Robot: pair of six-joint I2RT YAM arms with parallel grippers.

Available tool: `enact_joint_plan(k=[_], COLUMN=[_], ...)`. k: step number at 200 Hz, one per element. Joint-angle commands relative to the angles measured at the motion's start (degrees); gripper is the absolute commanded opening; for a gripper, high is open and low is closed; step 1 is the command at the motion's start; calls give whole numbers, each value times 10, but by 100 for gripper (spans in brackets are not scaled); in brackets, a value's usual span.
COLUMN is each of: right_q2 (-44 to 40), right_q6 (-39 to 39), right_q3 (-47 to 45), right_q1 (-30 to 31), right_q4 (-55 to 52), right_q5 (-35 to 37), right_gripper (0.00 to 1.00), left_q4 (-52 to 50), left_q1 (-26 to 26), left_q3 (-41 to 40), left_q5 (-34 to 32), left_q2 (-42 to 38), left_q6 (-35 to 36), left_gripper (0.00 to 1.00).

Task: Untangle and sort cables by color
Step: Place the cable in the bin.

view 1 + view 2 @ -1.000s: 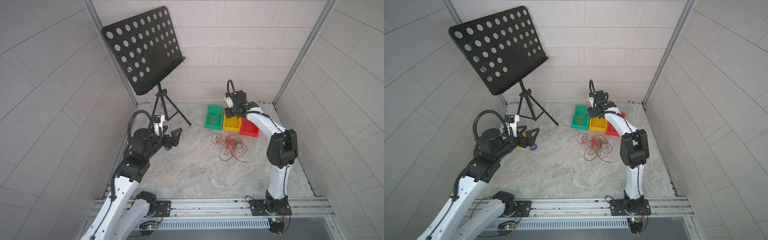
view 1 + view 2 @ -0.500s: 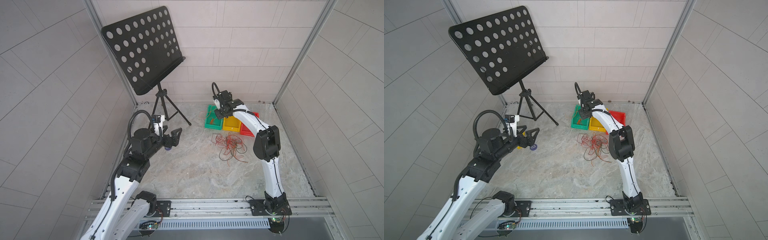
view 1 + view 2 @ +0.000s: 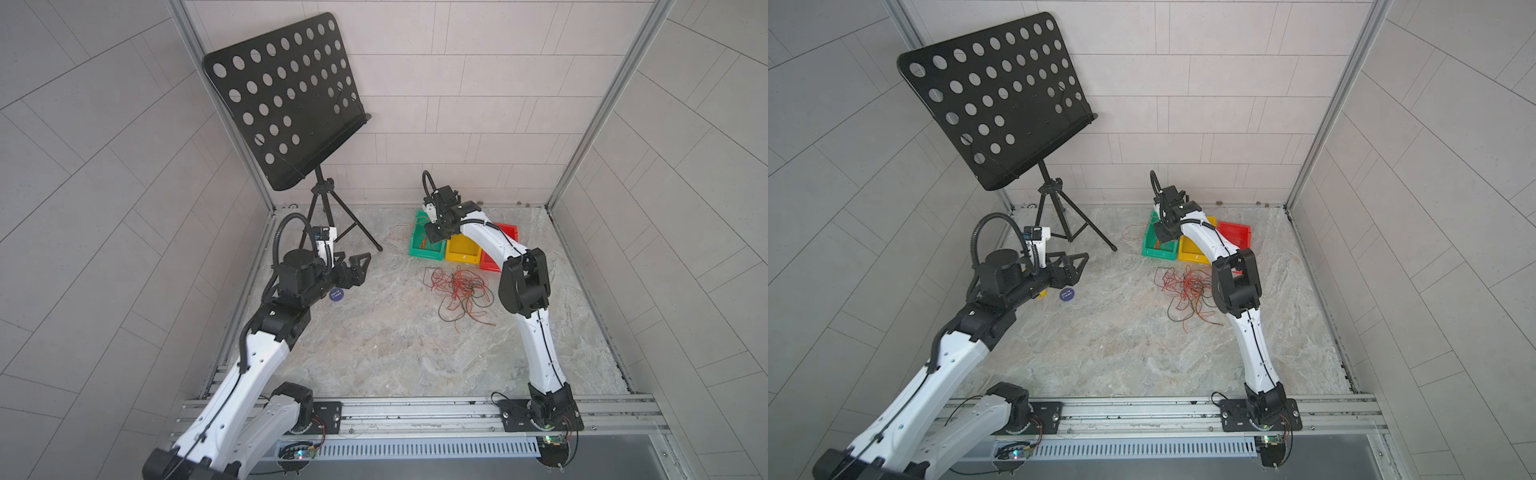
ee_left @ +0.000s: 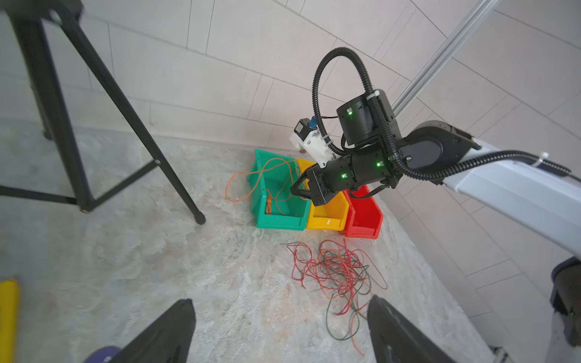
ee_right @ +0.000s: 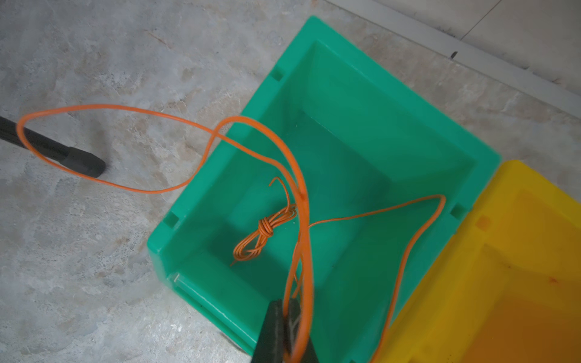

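A tangle of red, orange and black cables [image 3: 459, 295] [image 3: 1187, 291] [image 4: 336, 270] lies on the marble floor in front of three bins. My right gripper [image 5: 287, 317] [image 3: 432, 239] [image 4: 297, 190] hovers over the green bin [image 5: 361, 103] [image 3: 419, 251], shut on a long orange cable [image 5: 295, 163]. That cable loops out over the bin's side onto the floor. A small knotted orange bundle [image 5: 265, 231] lies inside the green bin. My left gripper [image 4: 280, 301] [image 3: 359, 264] [image 3: 1077, 259] hangs open and empty at the left, well away from the tangle.
A yellow bin [image 3: 461, 255] [image 5: 518, 251] and a red bin [image 3: 505, 230] [image 4: 364, 226] stand next to the green one. A black music stand [image 3: 286, 99] stands at the back left, one tripod foot [image 5: 85, 162] near the orange loop. A blue disc [image 3: 336, 295] lies under my left arm.
My right arm has swung left from above the yellow and red bins to above the green bin, still shut. The left arm has moved slightly to the right.
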Motion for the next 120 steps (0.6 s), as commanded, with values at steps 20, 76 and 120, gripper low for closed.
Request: enact_joint_plan(k=[20,76,120], right_q2=[-20,-41,-47], right_q6=[13,20,22], right_q3=[-25,-55,-63], right_q1=[-8,-13,-14], right_q4=[14,33,40], right_q5=[-21,-41,-50], right_gripper=[0,0,0], left_q4=[177,247,240], left_q1=[-8,-43,-59], left_q3=[-8,45,134], left_q5=[74,3,-81], left_q2=[150,322,445], left_q6=[-152,-188,-175], left_gripper=[90,88,88])
